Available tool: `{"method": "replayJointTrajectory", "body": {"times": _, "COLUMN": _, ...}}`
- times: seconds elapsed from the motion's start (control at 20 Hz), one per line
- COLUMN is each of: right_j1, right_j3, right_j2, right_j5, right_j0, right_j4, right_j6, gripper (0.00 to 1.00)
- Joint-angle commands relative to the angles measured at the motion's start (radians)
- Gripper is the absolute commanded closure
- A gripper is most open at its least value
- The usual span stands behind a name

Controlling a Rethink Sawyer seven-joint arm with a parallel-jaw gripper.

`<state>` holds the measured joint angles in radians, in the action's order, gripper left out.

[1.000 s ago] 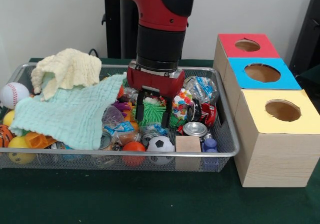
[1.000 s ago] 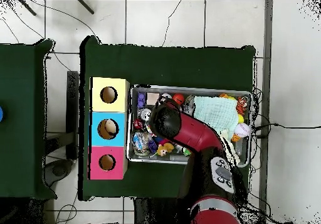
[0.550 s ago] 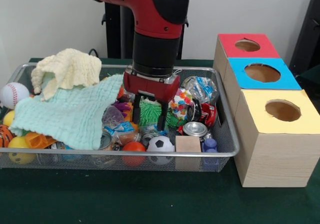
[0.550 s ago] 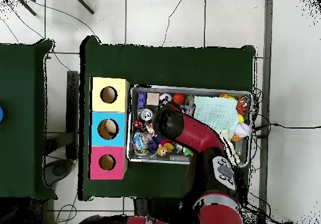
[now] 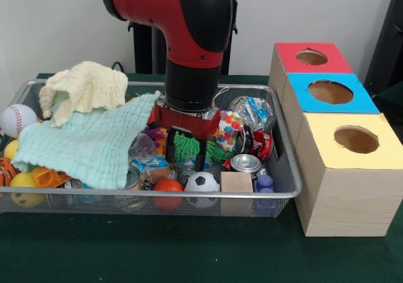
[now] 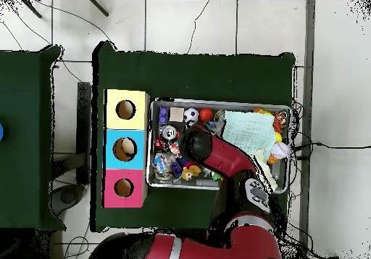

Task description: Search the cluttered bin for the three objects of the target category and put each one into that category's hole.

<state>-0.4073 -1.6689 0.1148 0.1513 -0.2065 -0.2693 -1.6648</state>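
My gripper [image 5: 185,157] is down in the wire bin [image 5: 286,163], among the clutter near its middle. Its black fingers [image 5: 200,161] stand open in front of a green spiky ball [image 5: 186,145], which reaches past the right finger. A soccer ball [image 5: 202,182], an orange ball [image 5: 168,186], a wooden block [image 5: 236,182] and a silver can [image 5: 245,163] lie just in front. In the overhead view the red arm [image 6: 217,151] covers the gripper. To the right stand three boxes with round holes: red [image 5: 312,57], blue [image 5: 330,92] and yellow [image 5: 356,139].
A mint cloth [image 5: 88,144] and a cream cloth [image 5: 85,87] cover the bin's left half. A baseball [image 5: 17,119] and yellow balls sit at the left end. Seen from overhead, the boxes [image 6: 124,149] line the bin's [image 6: 221,186] left side.
The arm has shifted away from the bin's front edge and sunk lower. The fingers now reach down in front of the green spiky ball.
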Motion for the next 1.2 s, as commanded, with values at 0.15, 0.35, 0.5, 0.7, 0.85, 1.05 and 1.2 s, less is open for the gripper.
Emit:
{"method": "replayJointTrajectory", "body": {"times": 0.15, "right_j1": 0.045, "right_j3": 0.040, "right_j2": -0.051, "right_j5": 0.033, "right_j0": 0.026, "right_j4": -0.016, "right_j6": -0.174, "gripper": 0.00}}
{"method": "replayJointTrajectory", "body": {"times": 0.35, "right_j1": 0.044, "right_j3": 0.034, "right_j2": -0.045, "right_j5": 0.030, "right_j0": 0.048, "right_j4": -0.029, "right_j6": -0.194, "gripper": 0.00}}
{"method": "replayJointTrajectory", "body": {"times": 0.5, "right_j1": 0.043, "right_j3": 0.038, "right_j2": -0.037, "right_j5": 0.037, "right_j0": 0.060, "right_j4": -0.036, "right_j6": -0.201, "gripper": 0.00}}
{"method": "replayJointTrajectory", "body": {"times": 0.7, "right_j1": 0.064, "right_j3": 0.057, "right_j2": -0.032, "right_j5": 0.015, "right_j0": 0.063, "right_j4": -0.041, "right_j6": -0.202, "gripper": 0.00}}
{"method": "replayJointTrajectory", "body": {"times": 0.85, "right_j1": 0.089, "right_j3": 0.085, "right_j2": -0.027, "right_j5": 0.005, "right_j0": 0.067, "right_j4": -0.044, "right_j6": -0.198, "gripper": 0.00}}
{"method": "replayJointTrajectory", "body": {"times": 1.05, "right_j1": 0.099, "right_j3": 0.105, "right_j2": -0.015, "right_j5": 0.017, "right_j0": 0.078, "right_j4": -0.049, "right_j6": -0.201, "gripper": 0.00}}
{"method": "replayJointTrajectory", "body": {"times": 1.2, "right_j1": 0.102, "right_j3": 0.111, "right_j2": -0.011, "right_j5": 0.023, "right_j0": 0.083, "right_j4": -0.050, "right_j6": -0.203, "gripper": 0.00}}
